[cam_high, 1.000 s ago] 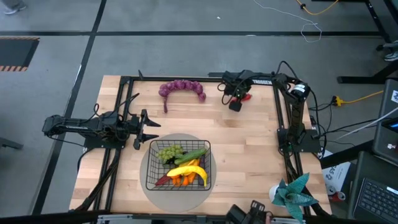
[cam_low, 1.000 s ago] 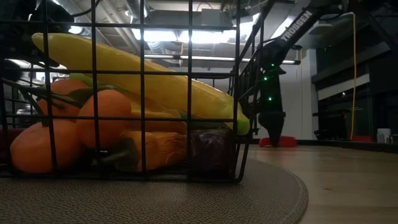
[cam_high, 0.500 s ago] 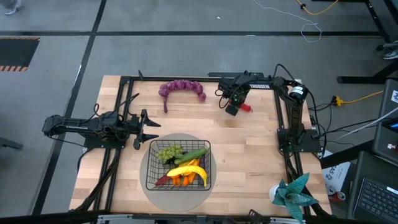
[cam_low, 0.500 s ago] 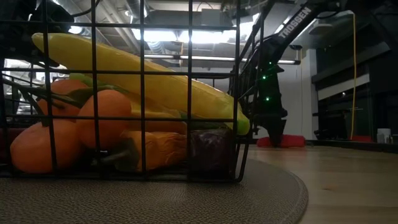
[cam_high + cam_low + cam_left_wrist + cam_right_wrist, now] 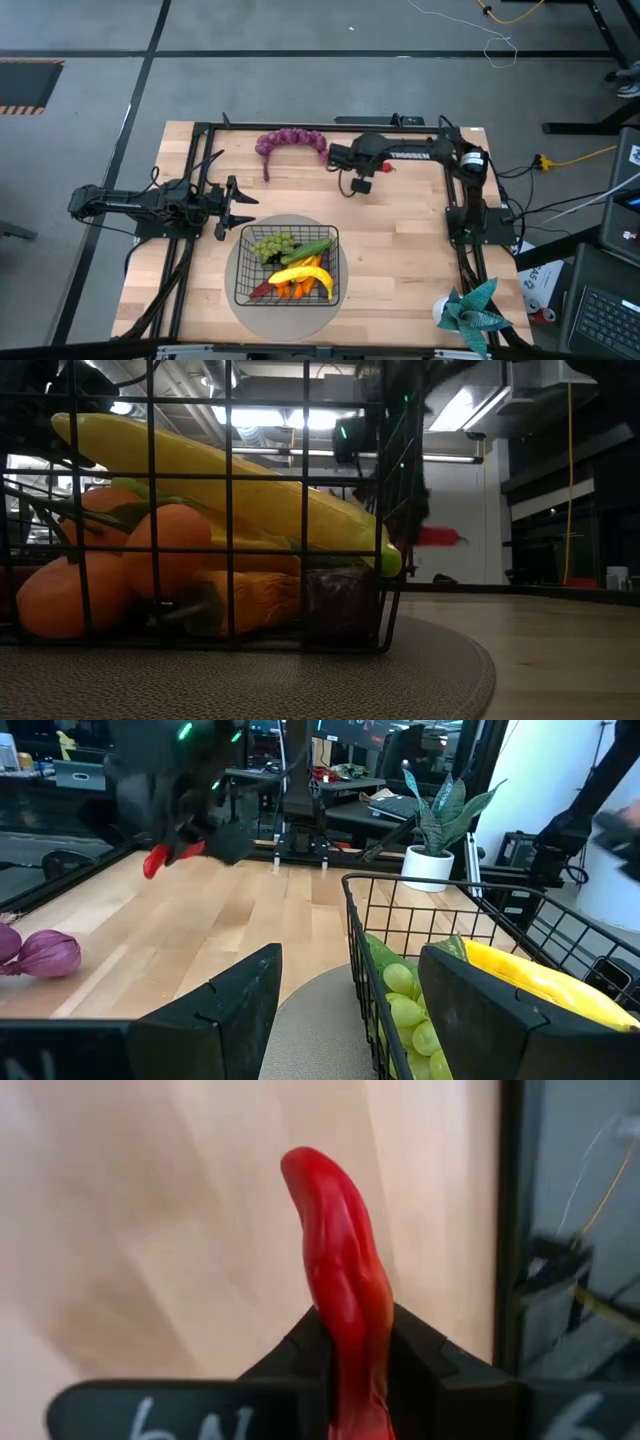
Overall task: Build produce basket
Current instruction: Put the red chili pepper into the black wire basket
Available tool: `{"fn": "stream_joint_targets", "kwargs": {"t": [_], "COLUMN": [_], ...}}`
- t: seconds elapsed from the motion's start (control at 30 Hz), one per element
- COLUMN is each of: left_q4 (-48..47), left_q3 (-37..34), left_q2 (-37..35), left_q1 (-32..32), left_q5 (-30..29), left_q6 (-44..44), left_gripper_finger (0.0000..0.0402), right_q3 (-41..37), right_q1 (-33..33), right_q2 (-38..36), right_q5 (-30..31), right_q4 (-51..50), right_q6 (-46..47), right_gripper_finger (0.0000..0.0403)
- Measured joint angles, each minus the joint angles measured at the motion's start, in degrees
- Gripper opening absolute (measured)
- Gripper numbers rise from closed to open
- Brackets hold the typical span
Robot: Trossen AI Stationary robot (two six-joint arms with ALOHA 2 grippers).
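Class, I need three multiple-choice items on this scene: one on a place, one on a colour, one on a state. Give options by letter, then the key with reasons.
1. Where do the purple onions lie?
A. in the basket
B. on the table's far side
C. on the floor

2. What colour is the chili in the right gripper?
A. red
B. green
C. yellow

3. The left gripper is:
A. shut on the banana
B. open, beside the basket
C. inside the basket

Key: B, they rest on bare wood; A, right wrist view shows it red; B, its fingers stand apart, holding nothing.
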Motion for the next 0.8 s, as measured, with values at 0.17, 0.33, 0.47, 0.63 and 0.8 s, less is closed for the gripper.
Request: {"fn": "stream_joint_targets", "kwargs": {"t": [0.17,0.33,0.47,0.63,0.8], "left_q4": [0.0,0.0,0.0,0.0,0.0], "left_q3": [0.0,0.0,0.0,0.0,0.0], "left_q2": [0.0,0.0,0.0,0.0,0.0], "left_q1": [0.0,0.0,0.0,0.0,0.0], "left_q5": [0.0,0.0,0.0,0.0,0.0], "left_q6": [0.0,0.0,0.0,0.0,0.0], "left_gripper_finger": [0.0231,0.0231,0.0231,0.0231,0.0231], "right_q3": [10.0,18.9,23.6,24.6,24.6], "right_q1": [6.3,9.8,12.4,15.4,18.1], "right_q2": [0.0,-0.1,-0.1,-0.2,0.4], "right_q5": [0.4,-5.5,-18.3,-27.3,-28.9], "right_q4": [0.1,1.2,6.3,15.2,21.4], "right_q6": [-0.4,-0.2,0.5,-0.5,1.0], "right_gripper_finger": [0.0059,0.0059,0.0059,0.0059,0.0059]}}
